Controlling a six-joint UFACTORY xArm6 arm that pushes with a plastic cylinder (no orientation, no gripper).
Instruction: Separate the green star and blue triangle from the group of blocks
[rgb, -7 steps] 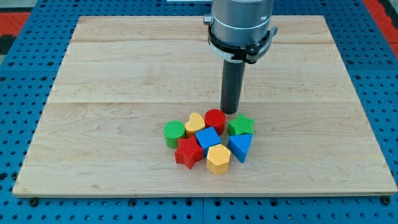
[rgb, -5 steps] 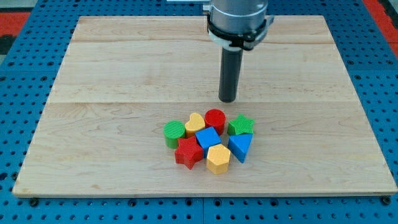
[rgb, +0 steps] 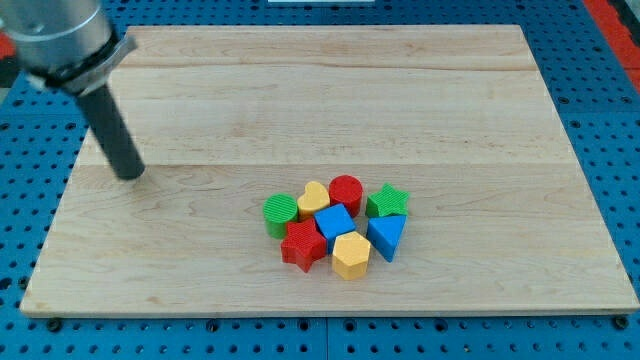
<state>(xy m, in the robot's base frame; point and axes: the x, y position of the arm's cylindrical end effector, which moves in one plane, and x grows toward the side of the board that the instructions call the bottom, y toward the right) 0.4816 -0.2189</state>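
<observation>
A: Any readable text, labels, numbers?
B: None. Wooden board (rgb: 300, 90) is plain grain, nothing printed on it.
A: Blocks? Rod?
B: No markings I can make out on either. Nothing legible anywhere.

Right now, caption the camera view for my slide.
My tip far left of the cluster; green star and blue triangle unseparated.

Green star (rgb: 387, 201) touching blue triangle (rgb: 387, 236), cluster's right edge.
</observation>
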